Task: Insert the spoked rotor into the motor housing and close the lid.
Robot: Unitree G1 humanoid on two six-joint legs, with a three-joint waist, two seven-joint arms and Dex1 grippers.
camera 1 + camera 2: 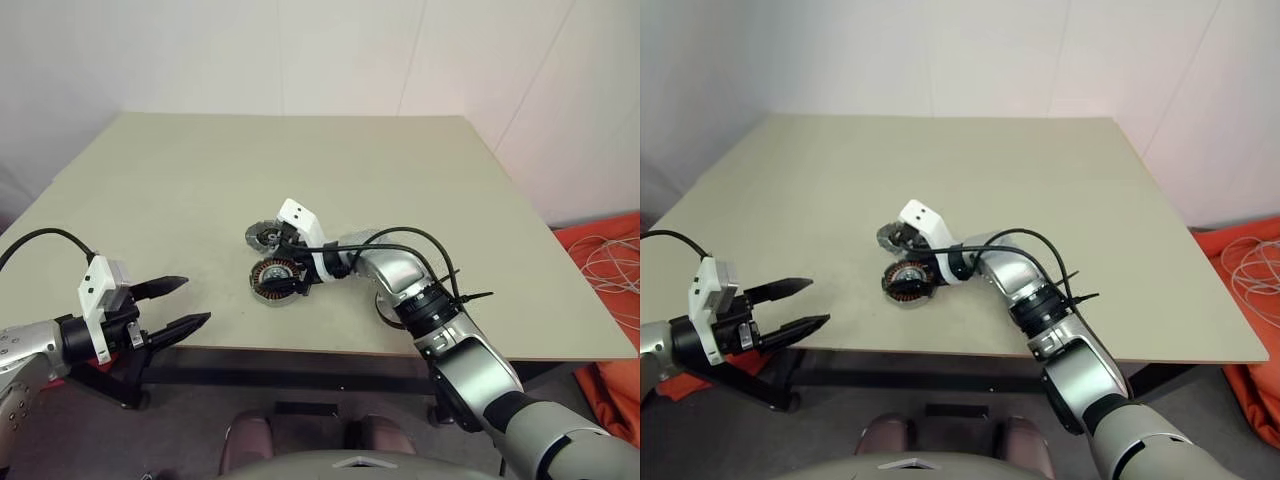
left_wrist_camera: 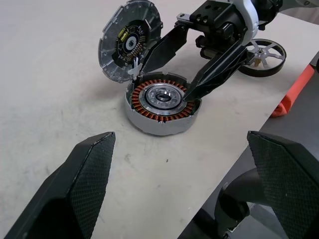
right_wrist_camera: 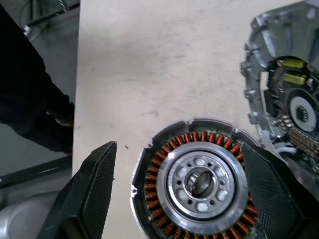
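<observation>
Straddling the motor housing (image 3: 192, 181), right fingers (image 3: 97, 189) apart, left fingers (image 2: 82, 184) apart, well away.

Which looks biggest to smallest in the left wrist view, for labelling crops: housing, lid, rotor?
1. motor housing, nearest
2. lid, close to it in size, so unsure
3. spoked rotor, farther off and partly hidden

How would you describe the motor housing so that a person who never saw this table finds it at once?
On the beige table, look near the front edge, at the middle. The motor housing lies flat there, between the right end effector's open fingers. Unlike the lid beside it, it shows a ring of copper windings.
</observation>
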